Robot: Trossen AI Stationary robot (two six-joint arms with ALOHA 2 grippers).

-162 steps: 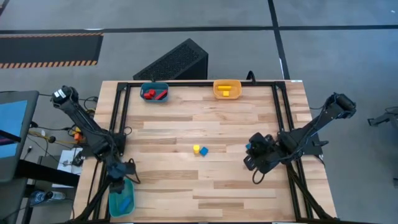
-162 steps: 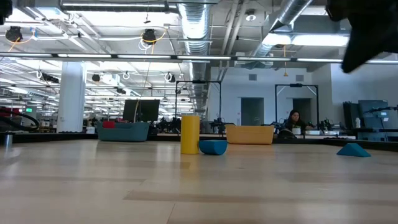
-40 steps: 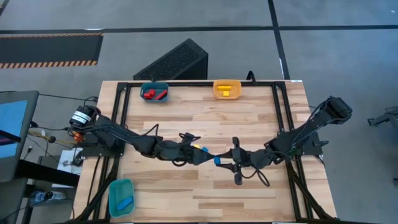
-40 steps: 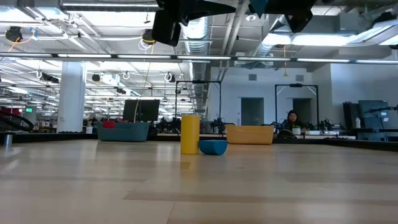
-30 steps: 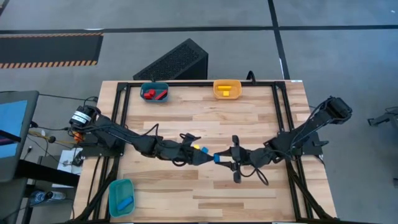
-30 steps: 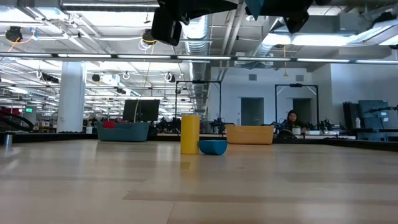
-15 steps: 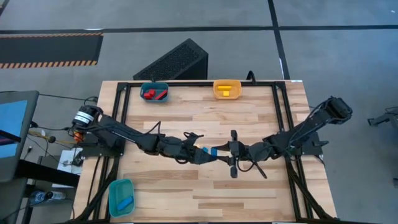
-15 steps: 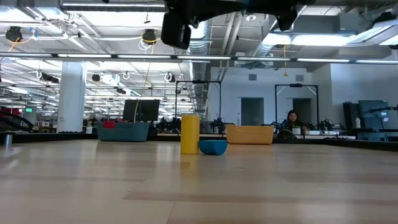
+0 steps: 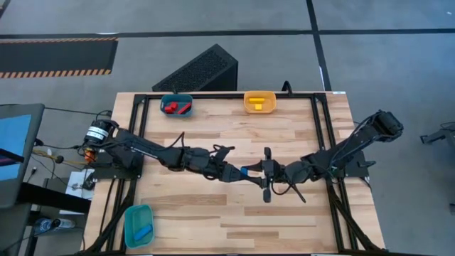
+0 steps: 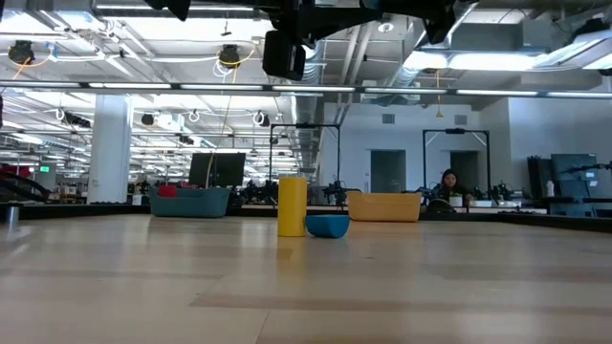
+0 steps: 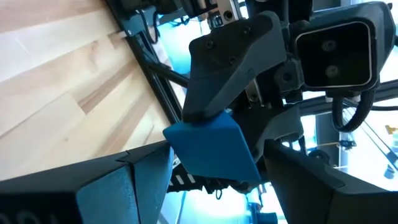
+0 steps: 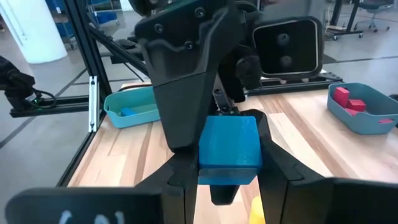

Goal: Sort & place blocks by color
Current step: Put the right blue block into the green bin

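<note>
A blue block hangs in mid-air over the table's middle, between my two grippers. My left gripper reaches in from the left and my right gripper from the right; only the right one is shut on it. The block fills the left wrist view and the right wrist view. On the table below, the low view shows an upright yellow block and a second blue block; the arms hide them in the high view. My left gripper comes level from the table's left, one finger on each side of the block's side faces. The block is lifted clear of the table. My right gripper comes level from the table's right and pinches the same block's lower part between its two fingers, opposite the left gripper. The block stays clear of the table.
A dark-blue bin with red blocks and an orange-yellow bin with a yellow block stand at the far edge. A teal bin with a blue block sits at the near left corner. A person sits in the room behind.
Both grippers, meeting around the blue block, have moved toward the table's middle and risen. The left arm has stretched farther toward the right gripper. The block has moved with them and stays lifted clear.
</note>
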